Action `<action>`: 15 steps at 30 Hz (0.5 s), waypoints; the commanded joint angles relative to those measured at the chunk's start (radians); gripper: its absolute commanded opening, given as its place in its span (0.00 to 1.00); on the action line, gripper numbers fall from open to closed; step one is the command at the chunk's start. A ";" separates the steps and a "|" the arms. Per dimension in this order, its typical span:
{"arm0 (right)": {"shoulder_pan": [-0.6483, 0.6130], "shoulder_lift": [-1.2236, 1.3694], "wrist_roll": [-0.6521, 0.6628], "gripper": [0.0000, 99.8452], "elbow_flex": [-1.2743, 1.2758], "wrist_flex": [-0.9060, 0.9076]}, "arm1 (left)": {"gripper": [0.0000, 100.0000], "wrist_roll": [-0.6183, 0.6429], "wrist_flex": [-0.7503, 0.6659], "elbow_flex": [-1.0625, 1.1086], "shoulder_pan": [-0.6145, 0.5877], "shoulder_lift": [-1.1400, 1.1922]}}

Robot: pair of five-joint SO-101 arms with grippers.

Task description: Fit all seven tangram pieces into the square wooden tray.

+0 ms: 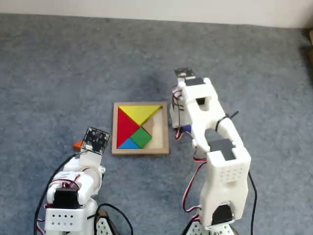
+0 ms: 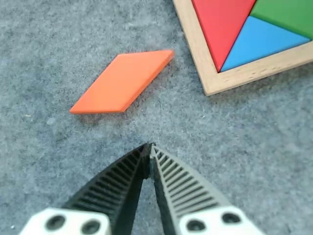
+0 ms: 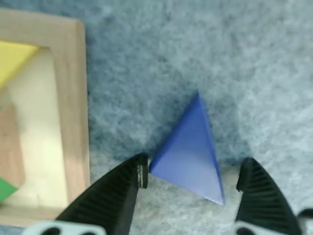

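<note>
Right fingers [image 3: 117, 196] flank the blue triangle [image 3: 188, 156] just beside the tray [image 3: 80, 98].

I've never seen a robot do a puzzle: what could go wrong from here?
The right end effector stands open around the dark blue wooden triangle lying flat on the grey carpet; closing might spin or push it instead of gripping. The orange wooden parallelogram lies flat near the square wooden tray, with the left end effector shut; lifting so thin a piece may fail.
</note>
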 commanded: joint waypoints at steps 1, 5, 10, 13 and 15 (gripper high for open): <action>0.022 -0.018 0.008 0.28 -0.047 -0.018 | 0.03 0.008 0.003 0.024 0.015 -0.048; 0.039 -0.019 0.089 0.19 -0.051 -0.016 | 0.03 0.008 0.003 0.024 0.015 -0.048; 0.045 -0.019 0.192 0.11 -0.053 -0.013 | 0.03 0.008 0.003 0.024 0.015 -0.048; 0.062 -0.031 0.242 0.09 -0.054 0.002 | 0.03 0.008 0.003 0.024 0.015 -0.048; 0.064 -0.065 0.267 0.09 -0.058 0.025 | 0.03 0.008 0.003 0.024 0.015 -0.048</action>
